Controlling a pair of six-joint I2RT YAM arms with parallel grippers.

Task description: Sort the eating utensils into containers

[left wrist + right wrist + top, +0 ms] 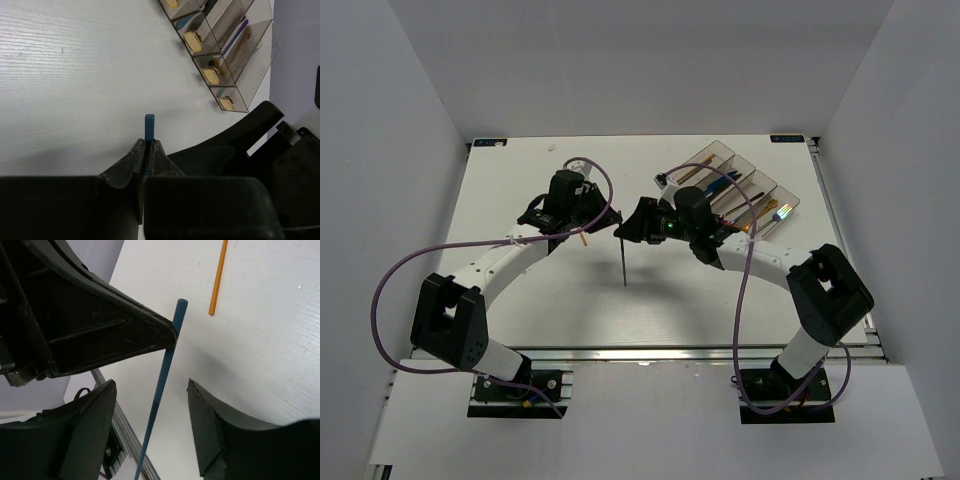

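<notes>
My left gripper [146,144] is shut on one end of a slim blue chopstick [149,124] and holds it above the table. In the top view the chopstick [624,262] hangs down from the left gripper [611,222] as a thin dark line. My right gripper [151,385] is open, its fingers [100,410] standing on either side of the blue chopstick [162,375] without touching it. It faces the left gripper in the top view [638,226]. The four joined clear containers [765,178] hold several utensils and also show in the left wrist view [250,60].
An orange chopstick [218,277] lies on the white table beyond the grippers; a short piece of it shows under the left arm [582,239]. Gold plates sit on the ends of the containers. The table's metal front rail [122,432] lies near the arm bases.
</notes>
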